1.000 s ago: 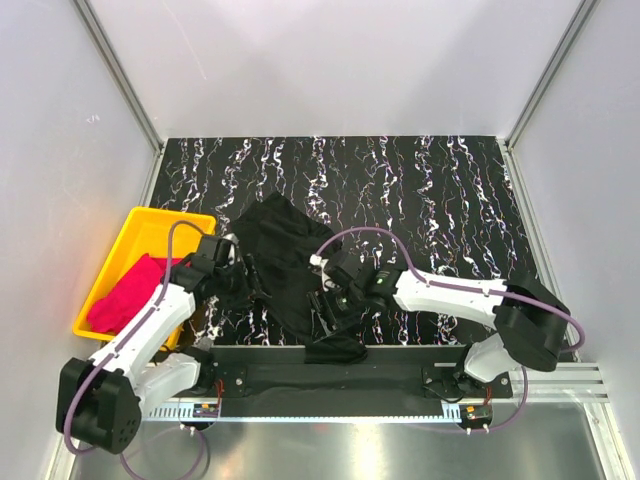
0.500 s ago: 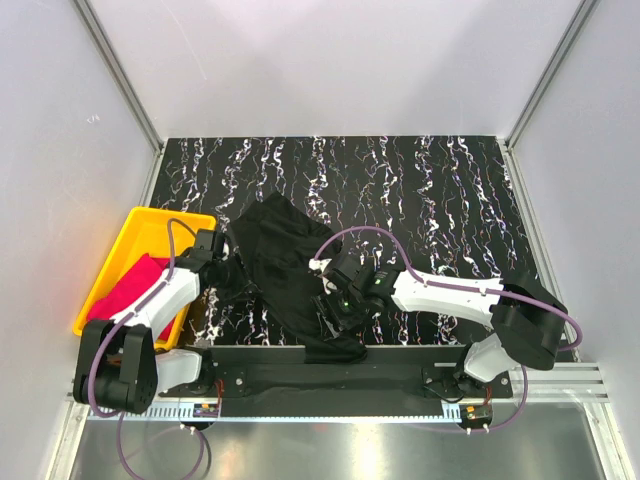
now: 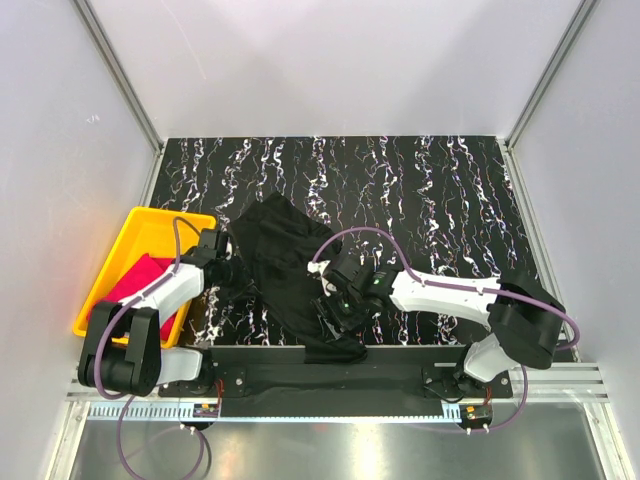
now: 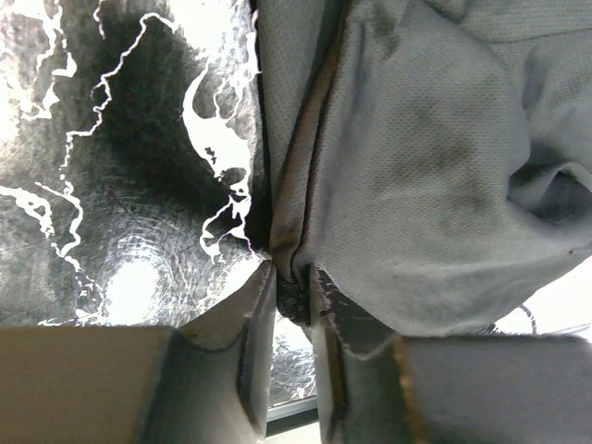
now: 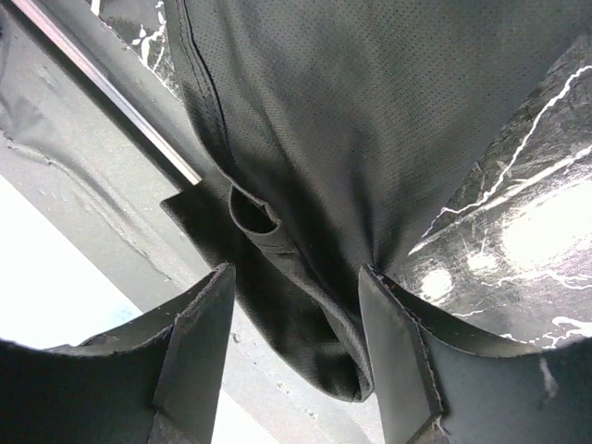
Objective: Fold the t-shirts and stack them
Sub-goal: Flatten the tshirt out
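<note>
A black t-shirt (image 3: 285, 255) lies crumpled on the marbled table, and its near end droops over the front edge. My left gripper (image 3: 236, 273) is at the shirt's left edge. In the left wrist view its jaws (image 4: 294, 277) pinch a fold of the black cloth (image 4: 416, 166). My right gripper (image 3: 335, 305) hovers over the shirt's near part. It stands open (image 5: 296, 273), with dark cloth (image 5: 324, 120) lying between and below its fingers. A magenta-pink t-shirt (image 3: 140, 285) lies in the yellow tray (image 3: 150, 216) on the left.
The marbled black mat (image 3: 430, 190) spreads out behind and to the right of the shirt. Grey walls close in on three sides. A metal rail (image 3: 400, 350) with the arm bases runs along the table's front edge.
My left gripper has narrowed from open onto the shirt's left edge, and its arm has folded back toward its base. The right arm has barely shifted.
</note>
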`<state>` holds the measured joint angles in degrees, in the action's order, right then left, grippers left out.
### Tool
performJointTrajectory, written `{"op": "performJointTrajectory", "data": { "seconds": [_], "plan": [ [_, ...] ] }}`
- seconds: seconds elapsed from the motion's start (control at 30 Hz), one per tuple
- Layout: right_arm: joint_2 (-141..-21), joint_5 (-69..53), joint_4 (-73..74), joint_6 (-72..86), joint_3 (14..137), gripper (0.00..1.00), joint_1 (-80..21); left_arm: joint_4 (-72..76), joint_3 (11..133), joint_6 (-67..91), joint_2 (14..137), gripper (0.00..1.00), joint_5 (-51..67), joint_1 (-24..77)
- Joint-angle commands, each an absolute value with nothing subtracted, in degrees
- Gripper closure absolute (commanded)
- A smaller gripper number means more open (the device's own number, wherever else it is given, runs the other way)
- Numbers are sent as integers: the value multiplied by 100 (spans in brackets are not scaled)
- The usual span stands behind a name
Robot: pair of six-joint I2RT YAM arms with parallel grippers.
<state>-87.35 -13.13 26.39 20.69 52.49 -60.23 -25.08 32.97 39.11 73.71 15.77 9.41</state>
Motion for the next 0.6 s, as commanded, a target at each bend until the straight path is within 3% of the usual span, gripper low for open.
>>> {"op": "performJointTrajectory", "data": {
  "seconds": [0.0,0.33,0.43,0.57],
  "plan": [
    [-8885,-1266,2584,1829,5431,37,-6047,-2268,3322,3841,7286,80,1679,914],
    [-9562,-1819,2400,1582,5818,40,-6047,-2268,3366,3832,7304,86,1740,905],
    [-9650,-1863,2382,1591,5941,46,-6056,-2294,3392,3823,7286,86,1731,905],
    [-9581,-1785,2373,1687,6003,66,-6056,-2381,3489,3815,7242,90,1740,905]
  ]
}}
